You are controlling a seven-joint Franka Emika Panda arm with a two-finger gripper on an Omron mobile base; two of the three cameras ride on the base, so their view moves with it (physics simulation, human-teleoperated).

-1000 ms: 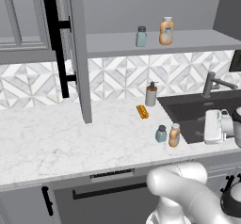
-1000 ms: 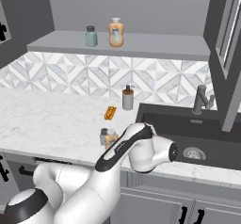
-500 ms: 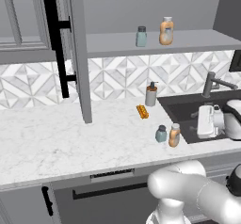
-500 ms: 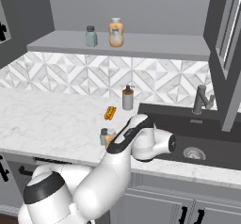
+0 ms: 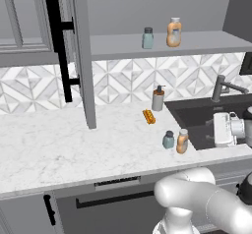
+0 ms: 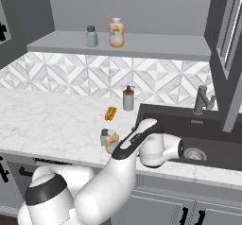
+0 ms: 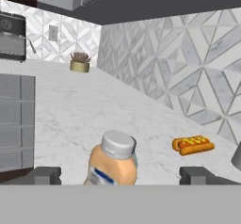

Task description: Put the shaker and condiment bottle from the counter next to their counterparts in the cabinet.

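Note:
On the counter (image 5: 74,149), by the sink's front left corner, the shaker (image 5: 168,139) (image 6: 104,136) stands with the condiment bottle (image 5: 182,141) (image 6: 112,141) beside it. Their counterparts, a second shaker (image 5: 147,38) (image 6: 91,36) and a second bottle (image 5: 173,32) (image 6: 116,32), stand on the cabinet shelf (image 5: 206,43), whose door (image 5: 81,56) is swung open. My gripper (image 5: 214,130) hovers over the sink, right of the counter bottle and apart from it. In the hand view the gripper (image 7: 120,176) is open, and the bottle (image 7: 115,159) stands ahead between its fingertips (image 7: 47,175).
An orange ridged object (image 5: 148,116) (image 7: 193,144) lies behind the pair, with a grey pump dispenser (image 5: 158,99) further back. The dark sink (image 5: 197,115) and its faucet (image 5: 221,86) are on the right. A small potted plant (image 7: 80,64) stands far along the counter.
My hand has shifted slightly over the sink and the wrist has turned. The shaker and bottle on the counter have not moved.

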